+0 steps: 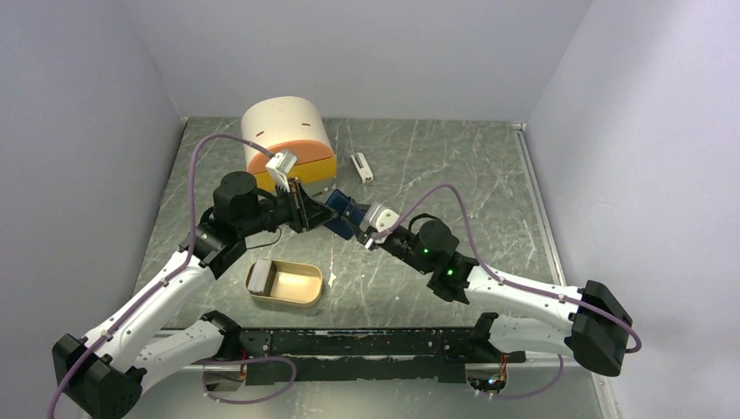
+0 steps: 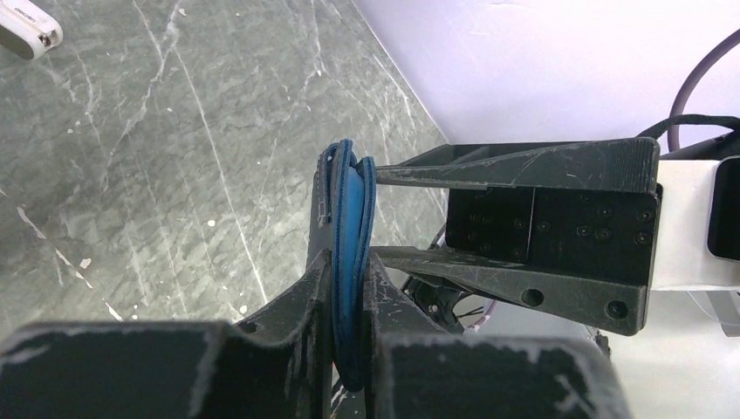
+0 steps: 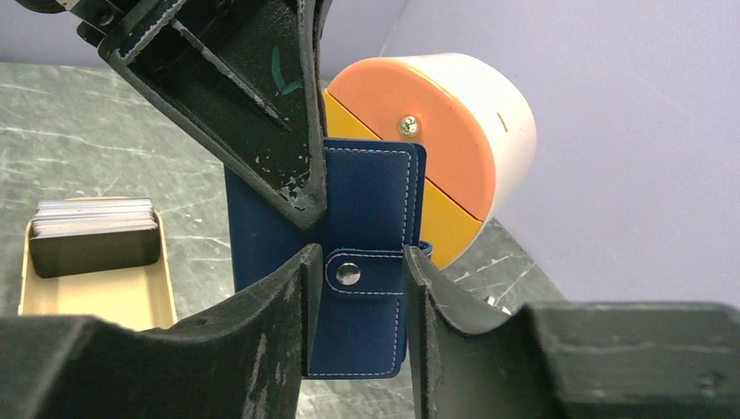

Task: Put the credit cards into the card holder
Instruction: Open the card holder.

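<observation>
The card holder (image 3: 371, 192) is a small folded leather-look wallet. It is probably light and limp enough to flex, with a smooth stitched face that could slide under hard fingers. A pinch across its flat faces near one edge should hold it steady. The flap's snap tab (image 3: 349, 274) looks like the one place a second gripper can pull it open. The cards (image 3: 92, 212) look thin, stiff and slick. They are stacked on edge at one end of a tan tin (image 3: 96, 301), which sits on the table (image 1: 419, 175) near its near edge, left of middle. Sliding one off the stack by its long edges seems the safest way to lift it.

The card holder is not on the table. It hangs upright in the air over the table's middle, shut and with the tab snapped down.

The left gripper (image 2: 349, 266) is clamped on the card holder, one finger on each face, gripping its side edge.

The right gripper (image 3: 358, 262) has its jaws partly apart and holds nothing. Its two fingers straddle the tab, one just beside each end. The right-hand finger seems to touch the tab's end, while a thin gap shows at the other. To my eye it is lined up to take the tab.
</observation>
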